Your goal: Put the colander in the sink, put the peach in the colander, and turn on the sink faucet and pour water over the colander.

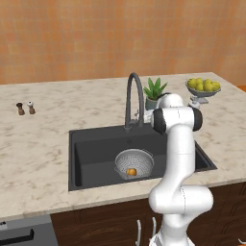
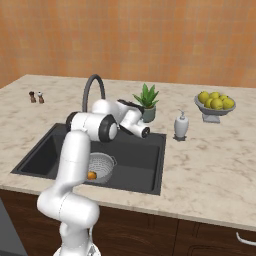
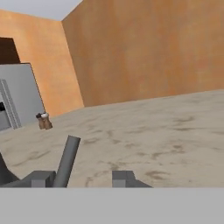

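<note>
Colander (image 1: 134, 162), round perforated metal, sits in the dark rectangular sink (image 1: 91, 153); peach (image 1: 131, 171) lies inside it. Footed bowl (image 2: 215, 109) holds yellow fruit. Marbled stone counter (image 1: 43, 139). Arm folded over the basin, gripper (image 3: 83, 178) level at the gooseneck faucet (image 1: 133, 98); a grey rod, seemingly its lever (image 3: 68, 161), rises between the fingertips. Jaws slightly apart; grip cannot be told

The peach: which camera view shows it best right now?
The left base view: the peach lies unobstructed inside the colander in the sink. In the right base view the arm's white link stands partly in front of the colander, leaving only part of the peach beside it.
</note>
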Tool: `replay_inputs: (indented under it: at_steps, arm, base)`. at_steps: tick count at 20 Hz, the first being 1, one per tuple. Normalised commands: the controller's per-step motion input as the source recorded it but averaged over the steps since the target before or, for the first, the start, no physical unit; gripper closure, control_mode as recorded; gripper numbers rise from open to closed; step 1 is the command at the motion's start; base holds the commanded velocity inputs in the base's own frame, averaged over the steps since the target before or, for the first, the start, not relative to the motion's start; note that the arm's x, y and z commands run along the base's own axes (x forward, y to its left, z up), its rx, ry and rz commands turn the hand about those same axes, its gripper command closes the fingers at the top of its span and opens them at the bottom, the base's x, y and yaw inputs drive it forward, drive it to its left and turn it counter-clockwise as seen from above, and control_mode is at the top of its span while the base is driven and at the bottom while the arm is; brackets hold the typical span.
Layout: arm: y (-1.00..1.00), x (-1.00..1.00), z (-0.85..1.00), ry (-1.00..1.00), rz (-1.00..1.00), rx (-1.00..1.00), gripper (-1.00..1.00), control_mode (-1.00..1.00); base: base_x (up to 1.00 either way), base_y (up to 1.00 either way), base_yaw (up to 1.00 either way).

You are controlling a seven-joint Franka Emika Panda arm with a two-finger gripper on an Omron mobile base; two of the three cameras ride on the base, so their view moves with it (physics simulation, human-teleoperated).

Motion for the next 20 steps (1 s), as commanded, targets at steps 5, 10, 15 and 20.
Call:
replay_inputs:
  at_steps: [5, 10, 15, 20]
  arm:
    - [-0.92, 0.00, -0.10, 0.05, -0.07, 0.00, 1.00, -1.00]
    - [-0.94, -0.01, -0.10, 0.03, -0.06, 0.00, 1.00, -1.00]
    - [-0.96, -0.05, -0.11, 0.03, -0.05, 0.00, 1.00, -1.00]
    - [-0.91, -0.05, -0.08, 0.02, -0.03, 0.00, 1.00, -1.00]
  base:
    - [0.00, 0.00, 0.00]
    - [0.00, 0.00, 0.00]
    - [0.00, 0.00, 0.00]
    - [0.00, 0.00, 0.00]
